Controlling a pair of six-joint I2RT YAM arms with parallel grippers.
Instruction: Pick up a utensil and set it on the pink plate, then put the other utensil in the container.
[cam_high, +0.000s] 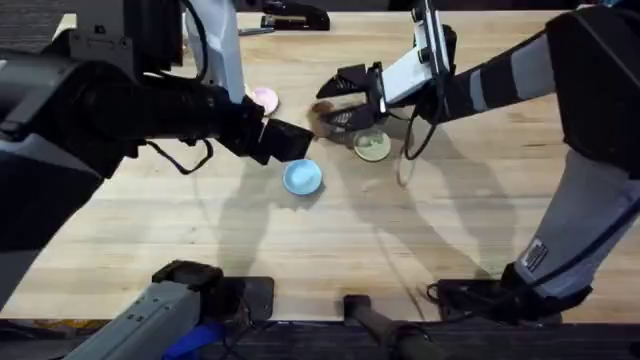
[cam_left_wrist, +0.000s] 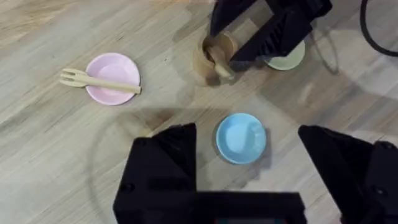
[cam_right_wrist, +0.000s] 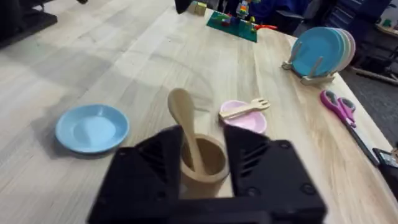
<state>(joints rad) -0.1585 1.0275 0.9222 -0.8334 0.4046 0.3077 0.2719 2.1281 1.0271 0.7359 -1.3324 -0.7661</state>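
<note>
One spoon (cam_right_wrist: 185, 127) stands in cup (cam_right_wrist: 200, 163).

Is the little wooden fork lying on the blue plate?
No, the fork lies across the pink plate, while the blue plate has nothing on it.

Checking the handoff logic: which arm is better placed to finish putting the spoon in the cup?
Right. The right gripper hangs directly over the cup, spoon already standing inside; the left gripper hovers above the blue plate.
</note>
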